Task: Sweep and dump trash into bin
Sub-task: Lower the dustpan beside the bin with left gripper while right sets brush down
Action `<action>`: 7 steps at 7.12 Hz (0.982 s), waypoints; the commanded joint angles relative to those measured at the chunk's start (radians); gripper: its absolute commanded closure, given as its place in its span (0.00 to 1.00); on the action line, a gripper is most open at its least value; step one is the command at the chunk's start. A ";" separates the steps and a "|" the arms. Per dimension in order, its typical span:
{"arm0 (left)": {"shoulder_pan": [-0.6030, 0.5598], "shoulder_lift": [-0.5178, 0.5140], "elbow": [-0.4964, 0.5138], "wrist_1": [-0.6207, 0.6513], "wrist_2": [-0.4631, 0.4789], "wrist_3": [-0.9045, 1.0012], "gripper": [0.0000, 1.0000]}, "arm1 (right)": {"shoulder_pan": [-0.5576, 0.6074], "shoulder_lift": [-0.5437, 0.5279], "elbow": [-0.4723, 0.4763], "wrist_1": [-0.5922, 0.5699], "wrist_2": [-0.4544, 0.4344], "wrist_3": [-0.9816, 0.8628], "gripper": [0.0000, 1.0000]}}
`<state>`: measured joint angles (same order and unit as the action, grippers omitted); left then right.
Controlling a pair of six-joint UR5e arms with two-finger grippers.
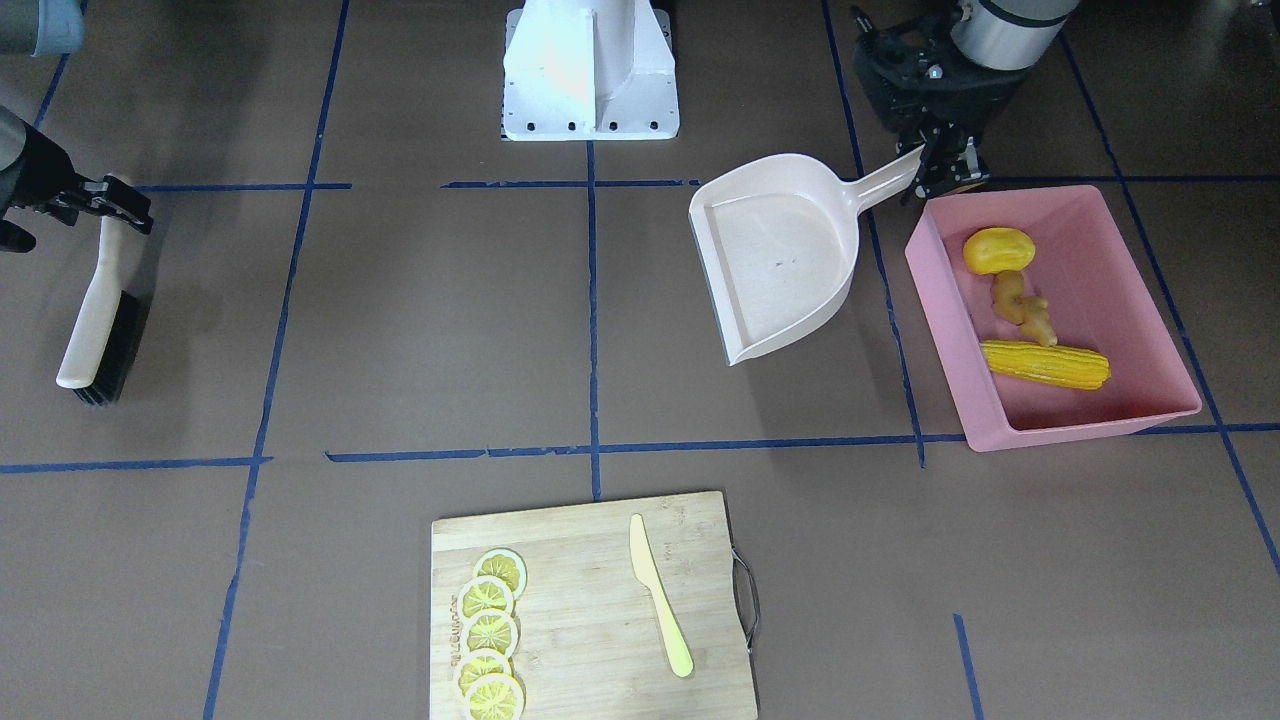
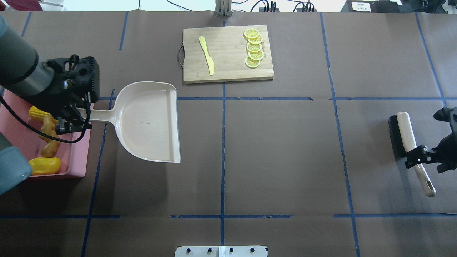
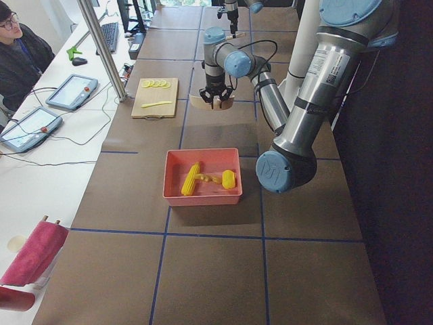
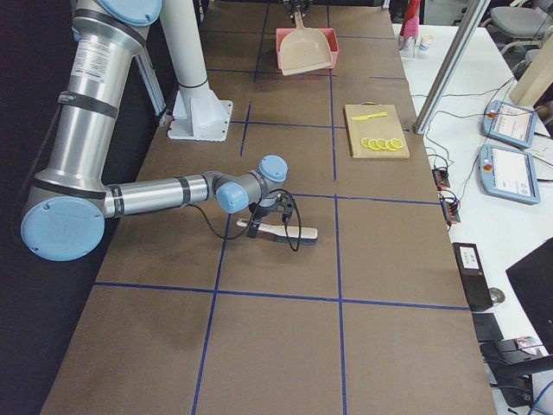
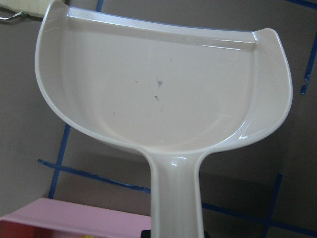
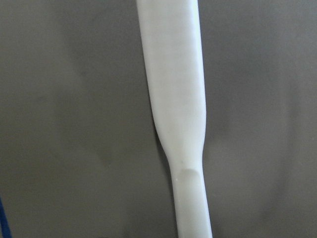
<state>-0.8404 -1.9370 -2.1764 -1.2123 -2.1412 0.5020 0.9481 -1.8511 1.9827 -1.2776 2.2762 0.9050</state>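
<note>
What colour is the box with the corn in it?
Pink. The bin shows best in the exterior front-facing view.

pink bin [image 1: 1100, 280], yellow corn cob [image 1: 1045, 364], tan-orange ginger root [image 1: 1022, 308], beige dustpan [image 1: 785, 255], black-bristled brush [image 1: 100, 325], brown table [image 1: 450, 330], blue tape lines [image 1: 592, 300].

Robotics lab: tape-gridded table [image 1: 400, 330], teach pendants [image 3: 70, 91], operator [image 3: 17, 54] at side bench [image 3: 40, 183] w/ cables.

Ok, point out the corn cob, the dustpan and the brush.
corn cob [image 1: 1045, 364]: exterior front-facing view, middle of the cob.
dustpan [image 2: 150, 121]: overhead view, bare floor of the pan.
brush [image 2: 406, 132]: overhead view, pale back beside the bristles.
</note>
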 commanded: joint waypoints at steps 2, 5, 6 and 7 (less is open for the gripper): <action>0.070 0.000 0.105 -0.154 -0.112 0.017 1.00 | 0.136 0.003 0.063 0.000 -0.004 0.000 0.00; 0.103 0.009 0.294 -0.525 -0.114 -0.100 1.00 | 0.194 0.004 0.065 -0.002 0.009 0.000 0.00; 0.104 0.013 0.296 -0.530 -0.124 -0.100 1.00 | 0.207 0.004 0.067 0.001 0.023 0.000 0.00; 0.104 0.023 0.302 -0.530 -0.131 -0.091 1.00 | 0.207 0.012 0.065 0.000 0.020 0.000 0.00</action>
<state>-0.7373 -1.9235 -1.8868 -1.7266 -2.2638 0.4066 1.1479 -1.8447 2.0481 -1.2777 2.2937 0.9050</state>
